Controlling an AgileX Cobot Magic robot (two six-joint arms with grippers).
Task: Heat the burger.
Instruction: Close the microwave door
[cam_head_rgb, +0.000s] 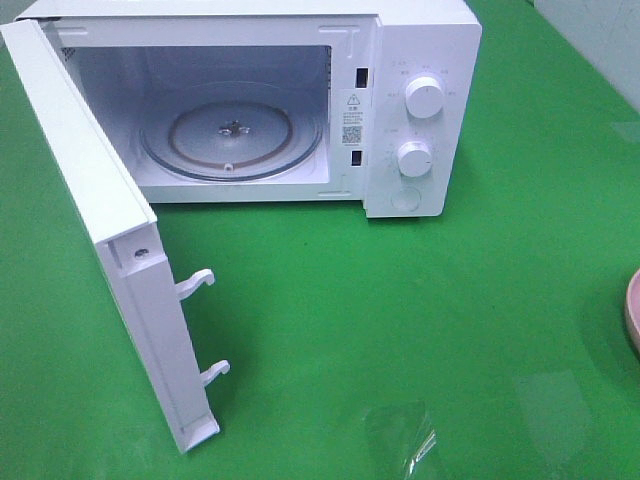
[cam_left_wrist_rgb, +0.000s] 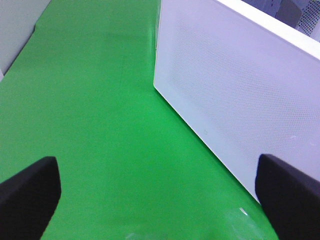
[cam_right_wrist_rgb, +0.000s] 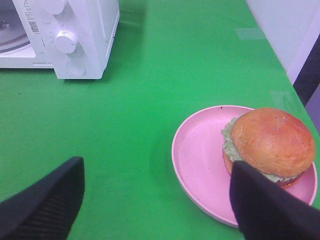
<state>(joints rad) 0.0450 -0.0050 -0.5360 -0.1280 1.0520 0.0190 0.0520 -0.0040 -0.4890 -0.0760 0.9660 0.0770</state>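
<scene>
Burger (cam_right_wrist_rgb: 272, 142) on pink plate (cam_right_wrist_rgb: 200, 160), microwave (cam_head_rgb: 420, 60) open, glass turntable (cam_head_rgb: 232, 135) bare

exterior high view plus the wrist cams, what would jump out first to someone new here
The white microwave at the back of the green table, its door swung wide open toward the left and its glass turntable bare. Next, in the right wrist view, the burger sitting off-centre on a pink plate, in front of the open right gripper. The high view catches only the plate's rim at its right edge.
</scene>
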